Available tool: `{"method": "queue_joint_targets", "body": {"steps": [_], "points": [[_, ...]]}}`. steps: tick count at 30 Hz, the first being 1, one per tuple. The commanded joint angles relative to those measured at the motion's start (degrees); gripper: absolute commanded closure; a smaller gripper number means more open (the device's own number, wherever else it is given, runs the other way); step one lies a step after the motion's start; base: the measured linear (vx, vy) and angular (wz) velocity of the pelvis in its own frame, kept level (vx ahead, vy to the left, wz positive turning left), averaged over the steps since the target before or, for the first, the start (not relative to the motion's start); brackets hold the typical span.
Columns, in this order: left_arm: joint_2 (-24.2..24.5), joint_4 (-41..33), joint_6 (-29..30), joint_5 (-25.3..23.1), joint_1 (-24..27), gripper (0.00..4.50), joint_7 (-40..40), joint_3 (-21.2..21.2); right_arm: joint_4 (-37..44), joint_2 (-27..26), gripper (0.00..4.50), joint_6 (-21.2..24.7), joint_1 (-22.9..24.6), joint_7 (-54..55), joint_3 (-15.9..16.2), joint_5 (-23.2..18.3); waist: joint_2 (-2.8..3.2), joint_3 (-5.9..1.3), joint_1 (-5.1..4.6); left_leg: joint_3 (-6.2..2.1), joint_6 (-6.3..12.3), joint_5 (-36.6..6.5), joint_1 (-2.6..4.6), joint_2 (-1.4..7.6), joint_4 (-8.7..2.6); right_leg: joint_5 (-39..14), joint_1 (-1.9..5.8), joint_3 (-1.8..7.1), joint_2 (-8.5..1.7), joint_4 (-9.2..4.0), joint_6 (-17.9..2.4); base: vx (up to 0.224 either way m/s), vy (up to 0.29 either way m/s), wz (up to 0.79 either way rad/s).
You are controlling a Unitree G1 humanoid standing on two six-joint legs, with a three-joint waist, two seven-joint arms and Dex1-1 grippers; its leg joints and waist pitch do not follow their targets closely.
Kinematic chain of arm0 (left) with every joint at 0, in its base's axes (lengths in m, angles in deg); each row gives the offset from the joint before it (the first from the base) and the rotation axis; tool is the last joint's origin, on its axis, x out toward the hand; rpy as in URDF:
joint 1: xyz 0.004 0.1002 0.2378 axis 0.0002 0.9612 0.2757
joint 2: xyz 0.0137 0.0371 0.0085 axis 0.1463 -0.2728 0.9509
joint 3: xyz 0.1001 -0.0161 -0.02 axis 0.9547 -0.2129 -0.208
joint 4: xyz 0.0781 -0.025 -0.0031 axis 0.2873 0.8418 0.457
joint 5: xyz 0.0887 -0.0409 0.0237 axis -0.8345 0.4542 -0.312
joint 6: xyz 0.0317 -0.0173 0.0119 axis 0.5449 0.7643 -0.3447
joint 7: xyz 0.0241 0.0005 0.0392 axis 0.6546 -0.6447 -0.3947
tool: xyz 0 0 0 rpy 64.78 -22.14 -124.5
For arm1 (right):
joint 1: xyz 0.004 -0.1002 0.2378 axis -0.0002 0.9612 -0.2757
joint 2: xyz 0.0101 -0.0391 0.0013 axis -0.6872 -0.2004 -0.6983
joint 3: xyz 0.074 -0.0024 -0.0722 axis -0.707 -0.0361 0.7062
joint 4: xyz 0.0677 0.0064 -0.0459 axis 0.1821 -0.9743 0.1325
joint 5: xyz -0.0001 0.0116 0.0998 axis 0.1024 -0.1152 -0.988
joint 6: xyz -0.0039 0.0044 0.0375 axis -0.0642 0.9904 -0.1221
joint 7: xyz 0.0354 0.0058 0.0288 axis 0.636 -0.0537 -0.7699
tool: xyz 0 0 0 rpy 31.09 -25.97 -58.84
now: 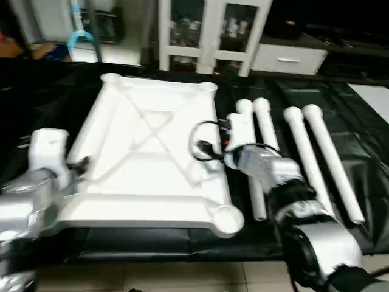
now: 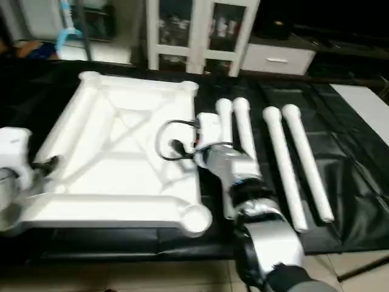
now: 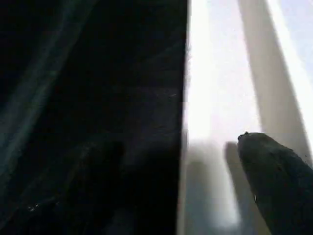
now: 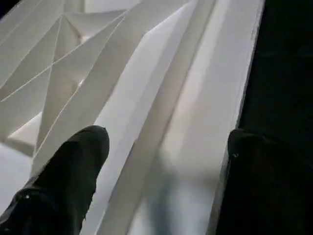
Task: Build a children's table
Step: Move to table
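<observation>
a: what's hard to make out on the left?

b: the left gripper (image 1: 82, 165) sits at the tabletop's (image 1: 152, 152) nine o'clock edge. one black fingertip (image 3: 279, 181) shows over the white rim, its partner only faint in dark blur — it's parted wide.

a: and the tabletop itself?

b: upside down on the black mat (image 1: 358, 152), ribbed x-brace up, round sockets at the corners, running from six towards twelve o'clock.

a: the right side?

b: the right gripper (image 4: 164, 147) is spread wide, one finger (image 4: 73, 166) over the ribs, the other beyond the three o'clock rim — gripping nothing. four legs (image 2: 307, 161) lie side by side, long axes pointing roughly twelve to five; the arm partly covers the nearest two.
</observation>
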Motion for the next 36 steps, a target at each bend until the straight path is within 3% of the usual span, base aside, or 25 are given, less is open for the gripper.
{"method": "queue_joint_targets", "body": {"steps": [1, 2, 3, 5, 7, 8, 9, 13, 16, 17, 18, 19, 22, 25, 29, 32, 36], "points": [[0.0, -0.2, 2.5, -0.2, 2.5, 0.00, -2.5, -4.2, -1.2, -1.2, 0.05, -2.3, -1.8, -0.6, 0.4, 0.1, 0.24, -3.35, 0.73, -0.42, -0.15, -8.6, 0.29, 2.38, -4.15, 0.1, 3.10, 2.46, -4.67, -3.70, -13.2, 0.000, 0.000, 0.00], [-0.1, -0.5, 2.6, -0.3, 3.1, 0.00, -3.3, -5.4, -1.5, -1.6, 0.05, -2.9, -2.2, -0.8, 0.5, 0.1, 0.43, -3.28, 0.84, -0.40, 0.12, -8.5, 0.41, 2.36, -4.34, -0.7, 3.06, 2.35, -4.59, -3.91, -13.1, 0.000, 0.000, 0.00], [-0.4, -0.5, 2.8, -0.5, 3.8, 0.00, -5.1, -7.4, -1.7, -2.3, 0.05, -3.8, -2.7, -1.0, 0.7, 0.4, 0.51, -3.22, 0.81, -0.19, 0.36, -9.0, 0.88, 2.60, -4.28, -1.0, 2.52, 2.38, -4.46, -4.07, -13.1, 0.000, 0.000, 0.00], [-0.8, -0.5, 2.9, -0.6, 4.1, 0.00, -6.8, -8.9, -1.8, -2.7, 0.05, -4.5, -3.0, -1.3, 0.8, 0.5, 0.56, -3.00, 0.80, -0.19, -0.21, -10.3, 1.03, 2.83, -4.56, -2.6, 2.43, 2.31, -4.29, -4.12, -12.6, 0.000, 0.000, 0.00], [-2.1, -1.4, 4.1, -0.1, 3.9, 0.00, -9.3, -11.6, -1.5, -3.0, 0.05, -4.7, -3.2, -1.7, 0.5, 0.2, 0.40, -2.82, 0.82, -0.06, -1.01, -12.6, 1.50, 3.00, -4.68, -4.0, 2.02, 2.36, -4.13, -4.22, -12.3, 0.000, 0.000, 0.00], [-2.5, -1.7, 4.4, 0.0, 3.8, 0.00, -9.7, -12.2, -1.3, -3.0, 0.05, -4.7, -3.1, -1.8, 0.5, 0.2, -0.15, -2.77, 0.84, 0.04, -0.96, -13.0, 1.52, 2.98, -4.68, -4.8, 1.93, 2.36, -4.08, -4.36, -12.1, 0.000, 0.000, 0.00], [-4.3, -2.5, 5.7, -0.2, 2.7, 0.00, -13.8, -15.6, -0.5, -2.8, 0.05, -5.3, -3.1, -2.5, 0.3, -0.1, 0.23, -2.65, 1.05, 0.08, -1.80, -14.5, 1.73, 3.08, -4.76, -6.8, 1.66, 2.49, -4.21, -4.38, -11.5, 0.000, 0.000, 0.00], [-8.2, -4.2, 8.0, -0.2, 0.1, 0.00, -20.2, -20.9, -1.5, -1.9, 0.05, -7.6, -3.7, -2.5, -0.7, -0.1, 0.28, -2.64, 1.19, -0.14, -2.77, -15.7, 1.46, 2.95, -4.90, -7.7, 1.86, 2.46, -4.25, -4.52, -10.3, 0.000, 0.000, 0.00], [-9.8, -4.7, 8.9, -0.4, -1.1, 0.00, -22.6, -22.1, -1.3, -1.5, 0.05, -7.9, -3.6, -2.1, -1.2, -0.4, -0.04, -2.72, 1.23, 0.05, -2.29, -15.3, 1.42, 2.70, -4.65, -7.1, 1.78, 2.53, -4.10, -4.63, -9.9, 0.000, 0.000, 0.00], [-12.0, -5.1, 9.6, -0.5, -2.5, 0.00, -25.0, -22.4, -0.7, -1.0, 0.05, -7.9, -3.2, -1.8, -1.5, -0.6, 0.35, -2.88, 1.35, 0.09, -2.32, -14.7, 1.65, 2.82, -4.54, -5.9, 1.75, 2.52, -4.05, -4.54, -10.1, 0.000, 0.000, 0.00], [-12.8, -5.2, 10.0, -0.5, -3.0, 0.00, -26.1, -22.8, -0.6, -0.9, 0.05, -8.0, -3.0, -1.7, -1.6, -0.6, 0.18, -2.88, 1.38, 0.10, -2.09, -14.3, 1.64, 2.86, -4.46, -5.0, 1.75, 2.50, -4.04, -4.52, -10.3, 0.000, 0.000, 0.00], [-14.3, -5.5, 11.0, -0.4, -3.9, 0.00, -27.7, -23.3, -0.2, -0.7, 0.05, -8.1, -2.7, -1.5, -1.7, -0.5, 0.68, -2.94, 1.55, 0.12, -1.77, -13.2, 1.46, 2.72, -4.38, -3.5, 1.92, 2.53, -4.05, -4.35, -10.6, 0.000, 0.000, 0.00], [-18.2, -6.5, 12.1, -0.9, -5.6, 0.00, -31.6, -24.3, 1.0, -0.2, 0.05, -8.0, -1.7, -1.2, -1.6, -0.3, 0.54, -3.04, 1.90, 0.20, -1.40, -12.6, 1.71, 2.91, -4.21, -1.5, 1.90, 2.40, -3.99, -4.33, -11.3, 0.000, 0.000, 0.00], [-19.0, -6.6, 12.6, -1.2, -6.0, 0.00, -32.6, -24.1, 1.4, 0.0, 0.05, -8.1, -1.4, -1.0, -1.6, -0.2, 0.57, -2.92, 2.20, 0.24, -0.79, -12.6, 1.49, 2.68, -4.24, -2.7, 1.93, 2.40, -3.92, -4.48, -11.2, 0.000, 0.000, 0.00], [-25.6, -7.5, 12.9, -0.3, -10.7, 0.00, -39.3, -26.2, 3.8, 0.6, 0.05, -7.8, 0.1, -0.5, -2.1, -0.3, 1.20, -2.89, 2.43, 0.16, -1.55, -13.6, 1.77, 2.86, -4.27, -2.8, 1.86, 2.36, -3.85, -4.64, -10.9, 0.000, 0.000, 0.00], [-28.5, -6.9, 11.2, 0.5, -13.4, 0.00, -43.2, -28.5, 5.4, 0.7, 0.05, -7.5, 0.8, 0.0, -2.2, -0.4, 0.79, -2.91, 2.84, 0.14, -0.86, -13.5, 1.52, 2.66, -4.22, -3.7, 2.05, 2.33, -3.98, -4.82, -10.5, 0.000, 0.000, 0.00], [-30.3, -6.9, 11.3, 1.9, -15.9, 0.00, -42.7, -26.8, 10.7, 0.6, 0.05, -6.0, 3.2, -0.8, -1.1, -0.3, 0.96, -2.83, 3.34, 0.10, -0.98, -13.8, 1.69, 2.74, -4.33, -5.8, 1.69, 2.30, -3.89, -5.17, -8.8, 0.000, 0.000, 0.00]]}}
